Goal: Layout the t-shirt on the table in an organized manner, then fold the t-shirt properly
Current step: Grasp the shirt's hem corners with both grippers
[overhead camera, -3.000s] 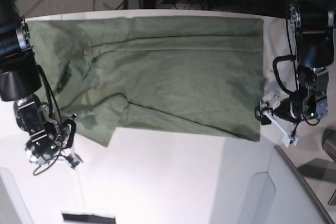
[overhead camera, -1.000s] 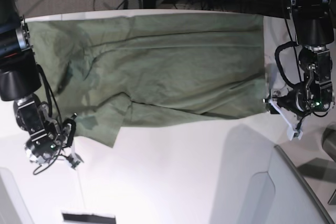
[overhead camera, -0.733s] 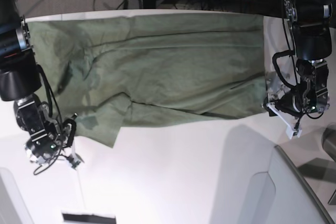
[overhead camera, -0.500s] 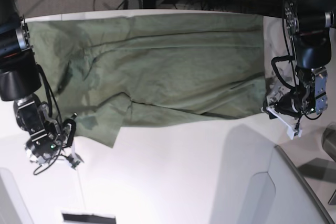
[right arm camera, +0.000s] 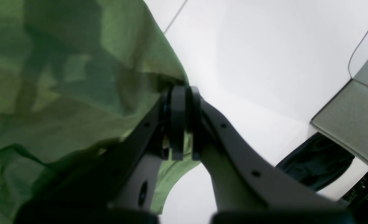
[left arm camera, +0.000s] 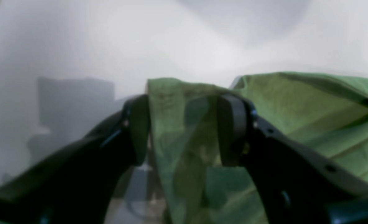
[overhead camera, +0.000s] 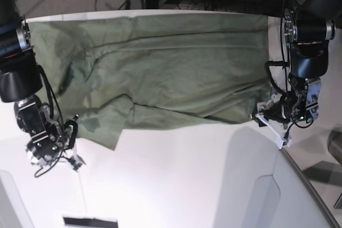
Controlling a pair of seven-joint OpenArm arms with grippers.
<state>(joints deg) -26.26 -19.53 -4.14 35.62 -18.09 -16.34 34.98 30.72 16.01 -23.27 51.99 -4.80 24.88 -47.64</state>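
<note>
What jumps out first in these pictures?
A big green t-shirt spreads across the far half of the white table. A black robot arm stands at each side. The left gripper straddles a raised fold at one bottom corner, while the right gripper is pinched shut on the cloth's edge at the other.

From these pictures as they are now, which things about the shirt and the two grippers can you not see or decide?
- Left wrist view: blurred; whether the left gripper pinches the t-shirt or only straddles it is unclear.
- Base view: the right gripper is too small, and its tips are hidden by its own body.
- Right wrist view: the fingers cover the cloth edge, so the grip depth is unknown.
- Collar: not visible in any view.
</note>
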